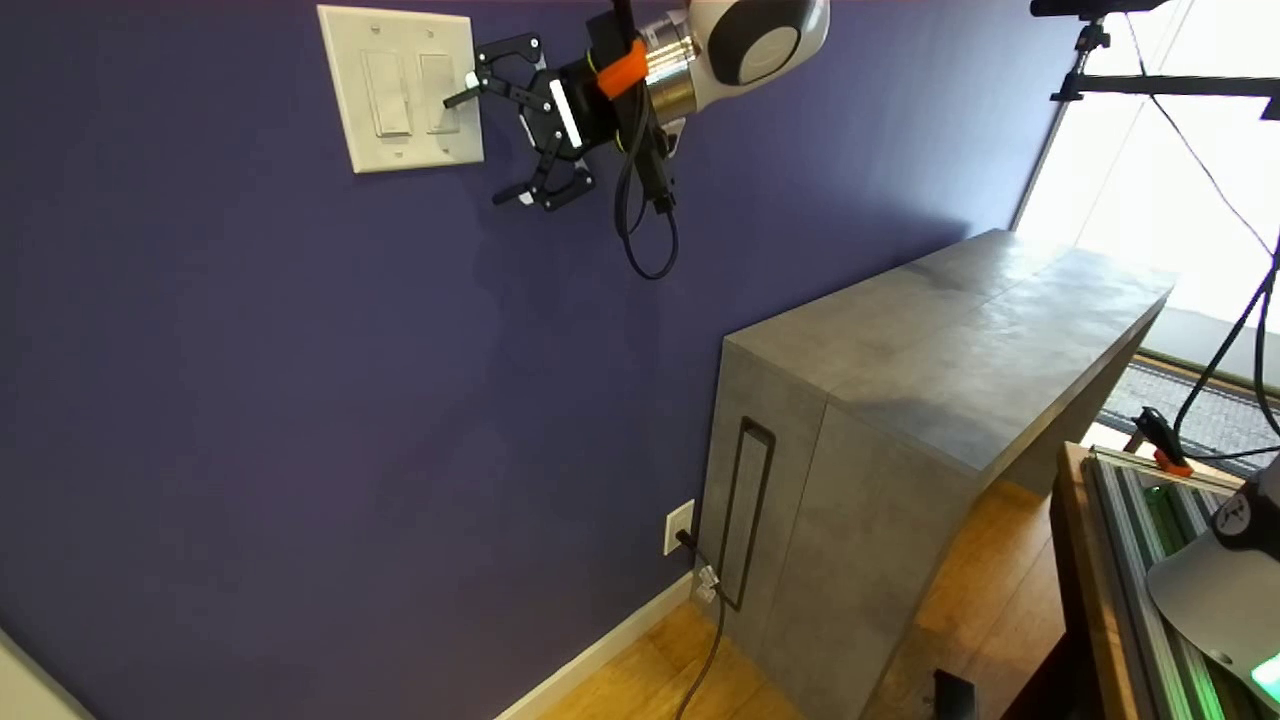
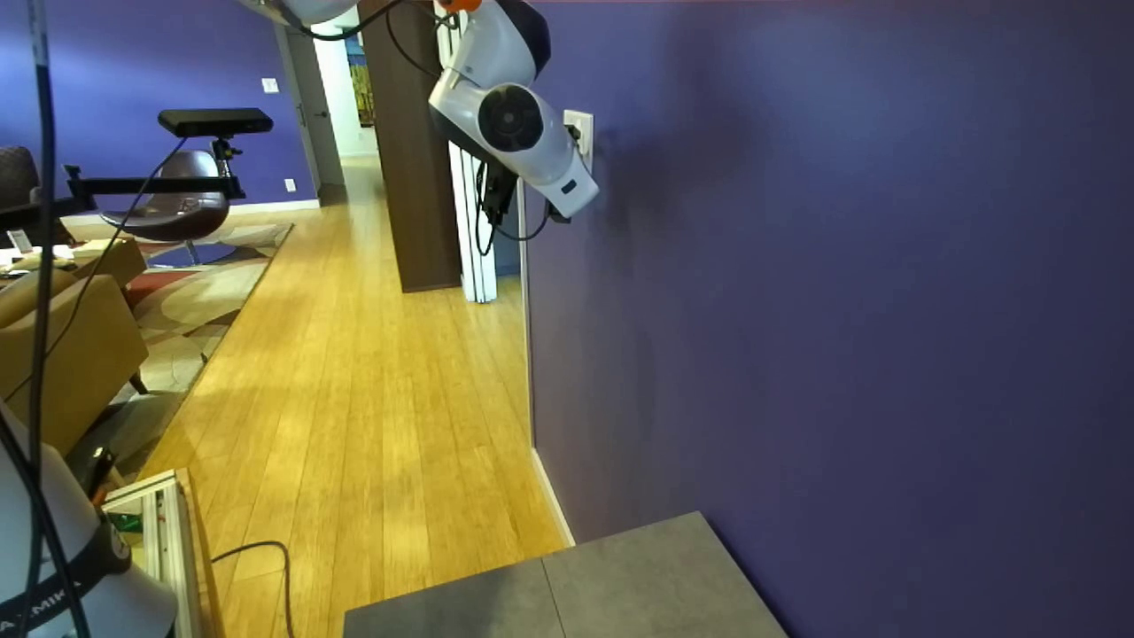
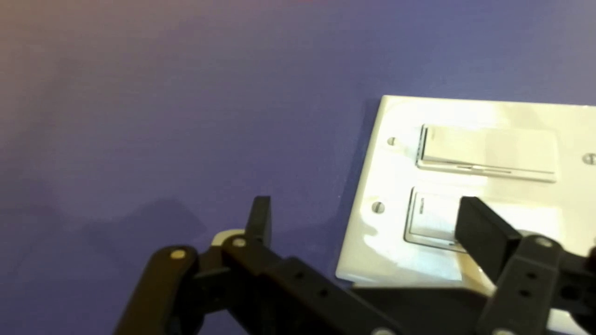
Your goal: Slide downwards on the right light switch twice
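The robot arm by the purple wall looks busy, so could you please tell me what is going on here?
A white-and-black robot arm has its open black two-fingered tool at a squarish white wall plate. One finger is in front of the tall, narrow white right-hand switch, to be slid downwards twice; contact can't be confirmed. The other finger is in front of the purple wall; nothing is gripped.

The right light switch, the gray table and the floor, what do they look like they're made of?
Right light switch: probably white plastic, smooth, with crisp edges and an even color. Gray table: a concrete look, satin sheen; cloudy mottling and straight seams suggest laminate panels, though real cement is possible. Floor: likely wood or wood-look planks, lightly glossy, judging by long board lines and pale reflections.
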